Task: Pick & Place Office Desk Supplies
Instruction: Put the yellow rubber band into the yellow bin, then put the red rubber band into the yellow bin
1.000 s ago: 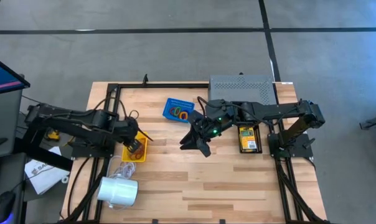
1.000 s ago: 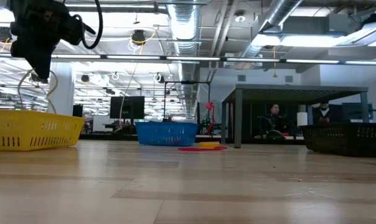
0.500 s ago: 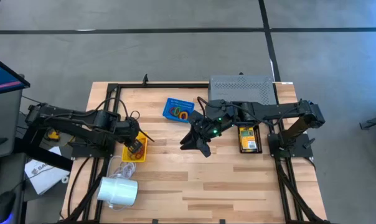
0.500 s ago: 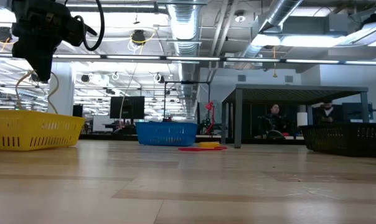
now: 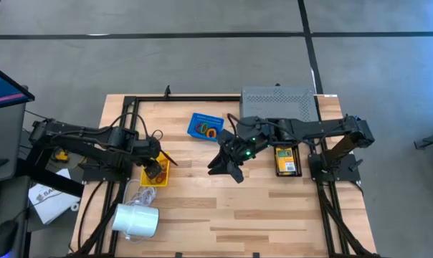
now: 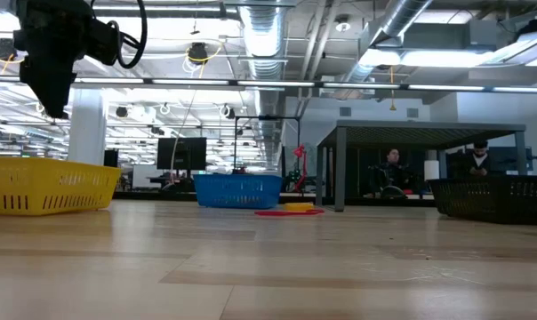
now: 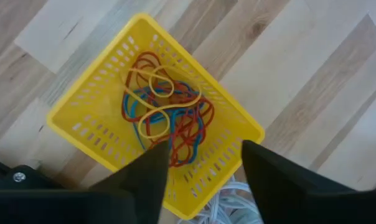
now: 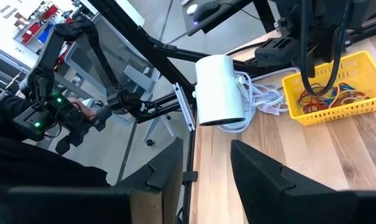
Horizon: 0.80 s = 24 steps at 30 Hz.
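We see the left gripper (image 5: 156, 165) hanging over the yellow basket (image 5: 146, 178) at the left of the high view; its fingers (image 7: 144, 186) stand apart and carry nothing. That basket holds a tangle of rubber bands (image 7: 166, 118) in red, blue and yellow. A blue basket (image 5: 199, 125) near the top middle of the frame also holds a few coloured bands (image 5: 206, 131). The right gripper (image 5: 227, 166) hovers at the centre of the bench (image 5: 259, 215), fingers spread and empty. To its right a black tray carries a crayon box (image 5: 287, 160), just below the grey perforated shelf (image 5: 277, 104). A white cylinder (image 5: 136, 219) lies at the lower left. In the low view more bands (image 6: 289, 210) lie flat on the wood, with people seated in the room behind.
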### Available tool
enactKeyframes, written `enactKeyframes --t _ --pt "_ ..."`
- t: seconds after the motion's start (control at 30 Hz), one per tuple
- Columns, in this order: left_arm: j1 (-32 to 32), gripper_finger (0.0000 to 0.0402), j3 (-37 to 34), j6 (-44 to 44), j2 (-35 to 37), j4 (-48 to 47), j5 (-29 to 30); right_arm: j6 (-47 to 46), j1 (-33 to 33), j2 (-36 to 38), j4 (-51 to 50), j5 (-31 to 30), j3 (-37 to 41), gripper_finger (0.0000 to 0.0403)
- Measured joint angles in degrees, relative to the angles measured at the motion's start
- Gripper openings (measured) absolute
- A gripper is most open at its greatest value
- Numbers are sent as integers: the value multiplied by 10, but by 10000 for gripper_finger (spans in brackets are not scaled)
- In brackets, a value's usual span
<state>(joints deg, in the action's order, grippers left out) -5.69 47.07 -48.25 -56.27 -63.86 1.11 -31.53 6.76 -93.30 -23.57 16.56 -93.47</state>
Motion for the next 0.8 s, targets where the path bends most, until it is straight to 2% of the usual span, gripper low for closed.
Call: enactKeyframes --t 0.13,0.23,0.33,0.47,0.6,0.8 --pt "0 238 0 -3 0 1 -1 0 0 0 0 0 0 131" --pt "0 253 0 -9 0 39 -9 -6 0 0 0 1 0 131" --pt "0 256 0 4 5 158 -10 -7 0 0 0 1 0 131" --pt "4 247 1 63 -9 375 12 -15 0 2 0 -1 0 131" --pt "21 227 2 146 -70 494 20 -17 5 25 1 -27 1 131" --pt "60 210 59 220 -215 537 -16 -10 15 102 -17 -106 0 131"
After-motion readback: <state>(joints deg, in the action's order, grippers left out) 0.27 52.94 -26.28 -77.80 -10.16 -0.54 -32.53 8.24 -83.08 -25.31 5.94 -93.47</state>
